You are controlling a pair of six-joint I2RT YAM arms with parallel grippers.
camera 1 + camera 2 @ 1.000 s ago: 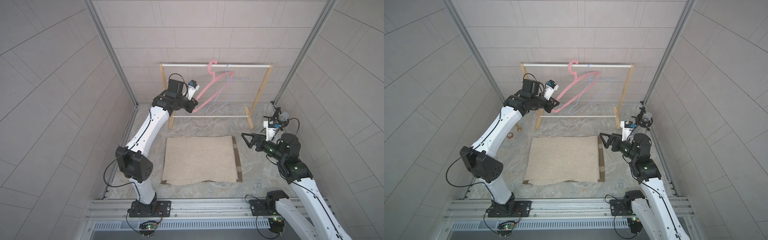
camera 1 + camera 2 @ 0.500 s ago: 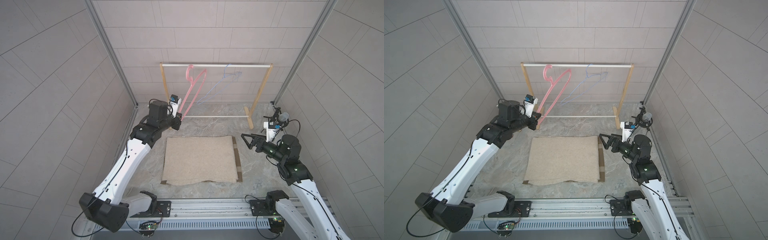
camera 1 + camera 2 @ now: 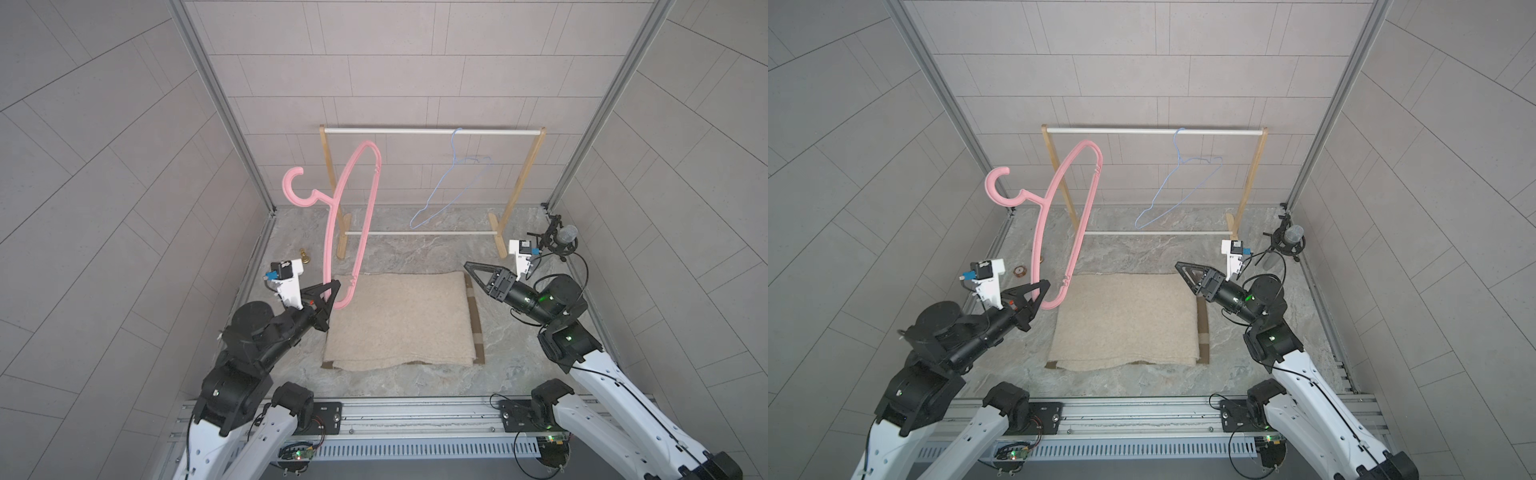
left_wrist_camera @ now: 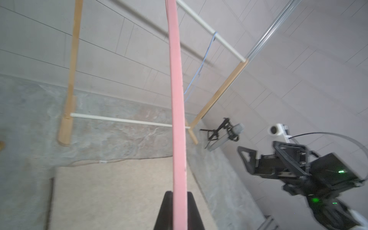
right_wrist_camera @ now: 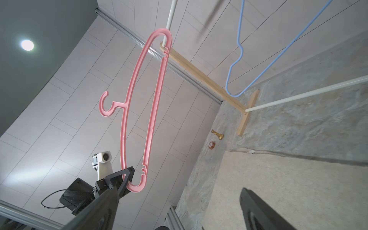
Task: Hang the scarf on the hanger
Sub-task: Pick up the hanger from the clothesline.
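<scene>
The left gripper point(image 3: 330, 293) pinches one end of the pink hanger point(image 4: 178, 119), holding it aloft beside the scarf point(image 3: 399, 320), which lies folded flat on the counter point(image 3: 415, 253). The right gripper point(image 3: 478, 273) hovers spread wide at the scarf's other edge. Next it should rise toward the hanger.

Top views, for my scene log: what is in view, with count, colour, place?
scarf: 1, beige and brown, folded flat mid-table
rack: 1, wood and white, table's rear
pink hanger: 1, pink, held up at left
blue hanger: 1, blue, on rack's top rail
chess piece: 1, gold, left rear
round item: 1, brown, near chess piece
microphone: 1, grey, right rear corner
table: 1, grey marbled, under everything
left hand: 1, black, shut on pink hanger
right hand: 1, black, open, beside scarf
</scene>
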